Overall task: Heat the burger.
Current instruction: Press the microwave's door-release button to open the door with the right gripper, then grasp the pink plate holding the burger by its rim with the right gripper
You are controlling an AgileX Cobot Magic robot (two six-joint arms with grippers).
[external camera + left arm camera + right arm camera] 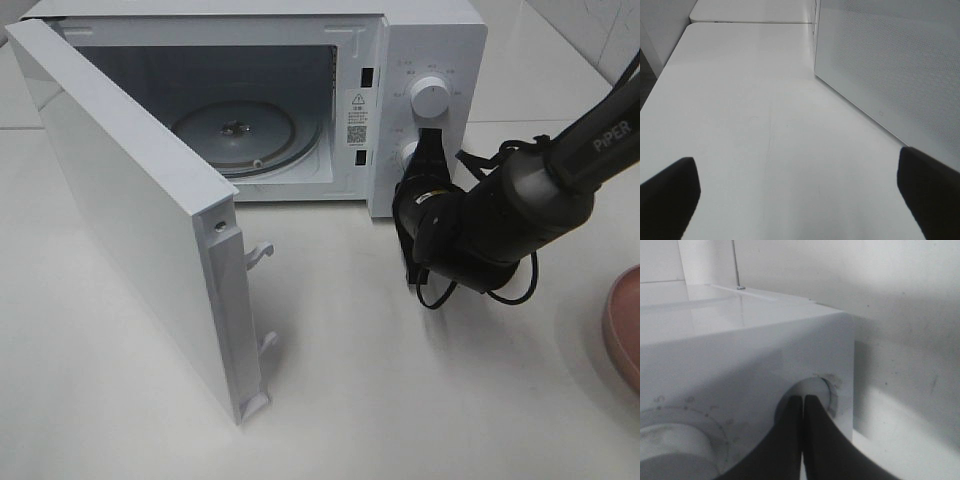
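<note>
The burger is out of view. The white microwave (430, 40) stands at the back with its door (130, 210) swung wide open; its glass turntable (235, 130) is bare. My right gripper (428, 142) is shut and empty, its tips against the lower round knob (408, 152) on the control panel. The right wrist view shows the closed fingertips (802, 401) touching that knob (817, 390), with the upper knob (675, 445) beside it. My left gripper (800, 200) is open and empty over the bare table, next to the door's outer face (890, 65).
A salmon-pink plate (625, 325) lies at the right edge, mostly cut off, nothing visible on it. The open door juts far forward over the left half of the white table (400, 400). The upper knob (430, 97) sits above my right gripper.
</note>
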